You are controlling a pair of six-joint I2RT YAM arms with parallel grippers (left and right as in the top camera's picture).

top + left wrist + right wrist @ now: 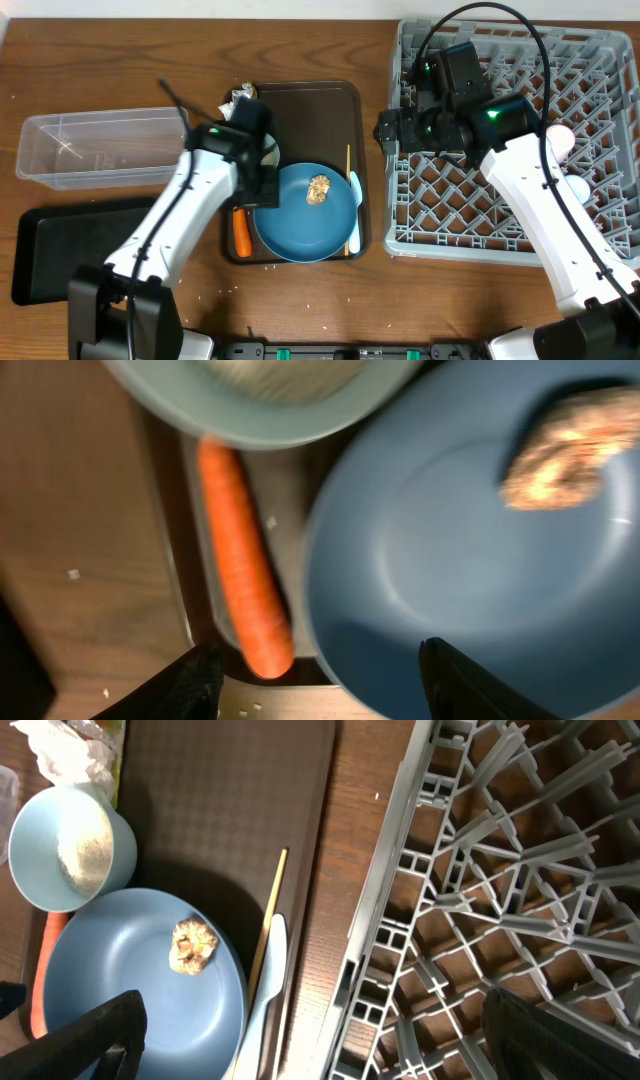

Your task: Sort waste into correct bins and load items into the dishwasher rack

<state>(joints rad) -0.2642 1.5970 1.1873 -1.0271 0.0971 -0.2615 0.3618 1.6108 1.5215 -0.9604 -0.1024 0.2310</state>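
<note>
The left hand (320, 675) hovers with its fingers parted and nothing between them, low over the dark serving tray (320, 110). There the orange carrot (243, 560) lies in the narrow gap between the tray's wall and the rim of the blue plate (450, 560). The right hand (310, 1020) is spread wide and empty above the left edge of the dishwasher rack (480, 870). If the carrot is the next pick, the squeeze looks awkward. One finger has to come down beside the tray wall and the other by the plate rim, so a slightly off descent could land on the plate, tip it, and roll the brown food lump (555, 450) off it. The carrot is smooth and tapered, so a grip near its tip may let it slide out on the way to a bin. The light blue cup (260, 400) sits close to the carrot's far end and could be nudged. The clear tub (100, 148) and the black tray (60, 240) sit on the worktop (100, 60), off to the left.
</note>
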